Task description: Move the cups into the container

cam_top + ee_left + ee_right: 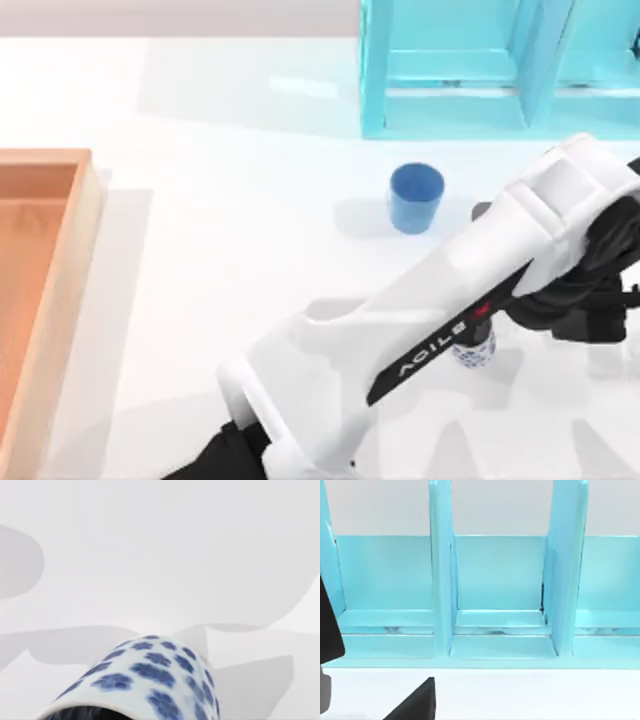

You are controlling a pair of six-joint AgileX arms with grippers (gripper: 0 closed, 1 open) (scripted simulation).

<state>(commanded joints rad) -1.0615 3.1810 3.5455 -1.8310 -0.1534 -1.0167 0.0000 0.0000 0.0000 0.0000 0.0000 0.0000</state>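
The plain blue cup [416, 197] stands upright on the white table, right of centre and just in front of the shelf unit. Partly hidden under my left arm, the white cup with the blue floral pattern [478, 352] sits at the lower right; the left wrist view has this floral cup [150, 675] very close. My left arm reaches from the bottom edge across to the right, and my left gripper [575, 310] hangs dark just right of the floral cup. The wooden container [88, 230] lies at the table's left edge with nothing visible inside it.
A turquoise shelf unit [450, 70] stands along the back right, and the right wrist view faces its open compartments [495, 580]. Dark arm parts [327, 630] sit at that view's edge. A wide stretch of bare white table separates the cups from the container.
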